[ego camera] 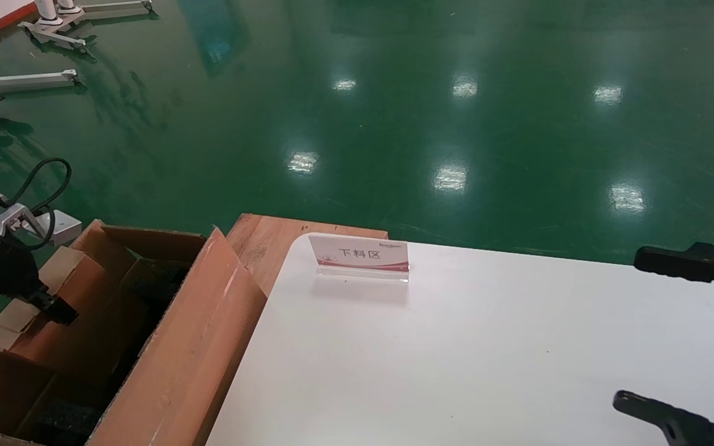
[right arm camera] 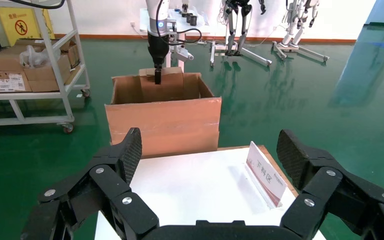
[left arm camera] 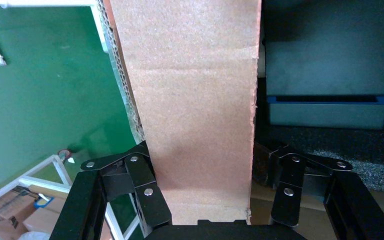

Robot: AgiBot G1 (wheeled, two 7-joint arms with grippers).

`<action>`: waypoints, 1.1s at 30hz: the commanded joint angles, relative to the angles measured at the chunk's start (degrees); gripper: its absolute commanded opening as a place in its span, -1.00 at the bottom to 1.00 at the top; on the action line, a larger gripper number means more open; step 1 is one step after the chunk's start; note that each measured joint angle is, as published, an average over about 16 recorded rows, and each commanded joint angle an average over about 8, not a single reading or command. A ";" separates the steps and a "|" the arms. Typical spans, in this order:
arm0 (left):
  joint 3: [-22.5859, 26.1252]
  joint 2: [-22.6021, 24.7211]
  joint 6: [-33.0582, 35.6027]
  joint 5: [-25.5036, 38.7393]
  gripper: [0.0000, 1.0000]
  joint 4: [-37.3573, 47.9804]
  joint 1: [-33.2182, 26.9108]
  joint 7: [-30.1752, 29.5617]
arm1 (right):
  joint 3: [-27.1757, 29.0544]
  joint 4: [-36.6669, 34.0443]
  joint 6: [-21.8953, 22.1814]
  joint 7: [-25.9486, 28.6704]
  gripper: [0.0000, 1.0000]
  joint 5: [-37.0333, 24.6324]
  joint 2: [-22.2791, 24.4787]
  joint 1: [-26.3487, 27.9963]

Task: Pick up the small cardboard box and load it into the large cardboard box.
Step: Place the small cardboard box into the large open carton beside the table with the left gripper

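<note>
The large cardboard box (ego camera: 199,347) stands on the floor left of the table, its flaps open and black foam (ego camera: 66,421) at its bottom. The small cardboard box (ego camera: 93,322), orange-brown with paler tan flaps, sits inside it. My left gripper (ego camera: 53,308) reaches down into the large box and is shut behind the small box's upright panel (left arm camera: 195,100), with both fingertips (left arm camera: 142,177) on the same side of it. The right wrist view shows the large box (right arm camera: 162,122), the small box (right arm camera: 169,85) and the left gripper (right arm camera: 157,77) far off. My right gripper (ego camera: 667,337) hangs open and empty over the table's right side.
A white table (ego camera: 487,359) holds an acrylic sign (ego camera: 360,255) near its far left corner. A wooden board (ego camera: 264,238) lies between the table and the large box. A shelf cart (right arm camera: 30,75) with cartons stands beyond, on the green floor.
</note>
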 commanded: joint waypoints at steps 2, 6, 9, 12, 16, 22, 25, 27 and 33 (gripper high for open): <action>0.02 -0.05 0.33 0.01 0.13 0.03 0.12 -0.17 | -0.01 0.00 0.00 0.00 1.00 0.01 0.00 0.00; 0.01 -0.08 0.39 -0.07 1.00 0.07 0.29 -0.26 | -0.01 -0.01 0.01 -0.01 1.00 0.01 0.01 0.00; 0.02 -0.09 0.40 -0.07 1.00 0.09 0.37 -0.28 | -0.01 -0.02 0.02 -0.01 1.00 0.02 0.01 -0.01; 0.03 -0.10 0.42 0.01 1.00 0.09 0.36 -0.28 | -0.01 -0.02 0.02 -0.01 1.00 0.02 0.01 -0.01; 0.05 -0.10 0.43 0.09 1.00 0.09 0.33 -0.27 | -0.01 -0.02 0.02 -0.01 1.00 0.03 0.01 -0.01; 0.06 -0.11 0.44 0.18 1.00 0.09 0.27 -0.26 | -0.01 -0.02 0.02 -0.01 1.00 0.03 0.01 -0.01; 0.06 -0.10 0.44 0.20 1.00 0.09 0.24 -0.25 | -0.01 -0.02 0.02 -0.01 1.00 0.03 0.01 -0.01; 0.06 -0.10 0.44 0.20 1.00 0.08 0.23 -0.24 | -0.01 -0.02 0.02 -0.01 1.00 0.03 0.01 -0.01; 0.06 -0.09 0.43 0.23 1.00 0.07 0.19 -0.22 | -0.01 -0.02 0.02 0.00 1.00 0.03 0.02 -0.01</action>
